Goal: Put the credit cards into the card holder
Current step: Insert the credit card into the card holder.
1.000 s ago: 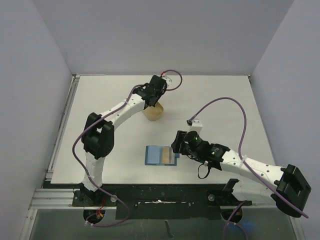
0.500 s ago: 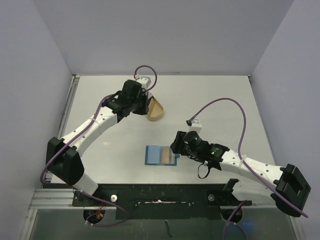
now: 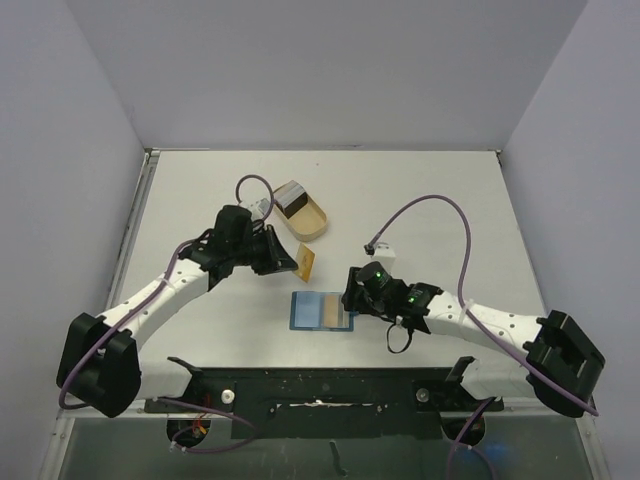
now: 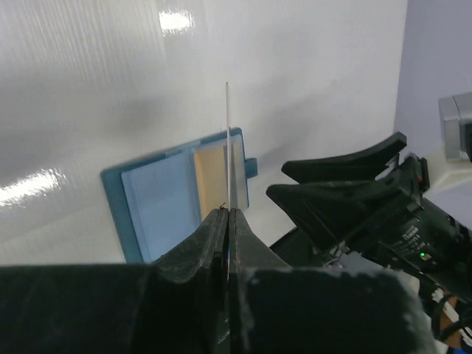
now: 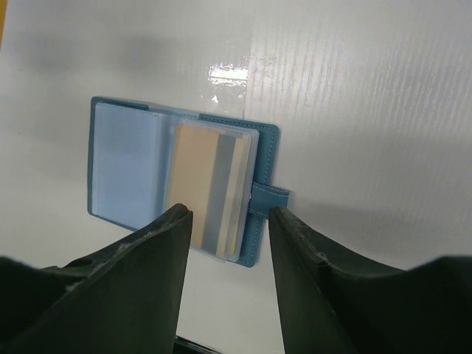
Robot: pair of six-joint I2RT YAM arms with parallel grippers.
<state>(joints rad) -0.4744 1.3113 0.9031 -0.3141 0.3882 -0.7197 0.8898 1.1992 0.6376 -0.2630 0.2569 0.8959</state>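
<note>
My left fingers (image 3: 292, 262) are pressed together on 1 tan-orange credit card (image 3: 306, 262), pinching it by 1 end. From my left wrist it shows edge-on, a thin line rising from the tips. It sits near the far edge of the card holder (image 3: 322, 311) and apart from it. The teal holder lies open and flat on the white counter (image 3: 430, 190), its 2 lighter blue halves facing up and its snap tab sticking out on the right. The right half has a tan card with a grey stripe (image 5: 199, 184) in its pocket. My right fingers (image 5: 228, 212) are partly open, 1 tip either side of that filled half, and I cannot tell whether they touch it. Farther back, a tan tray (image 3: 316, 226) holds a small stack of cards (image 3: 290, 197), grey and dark.
</note>
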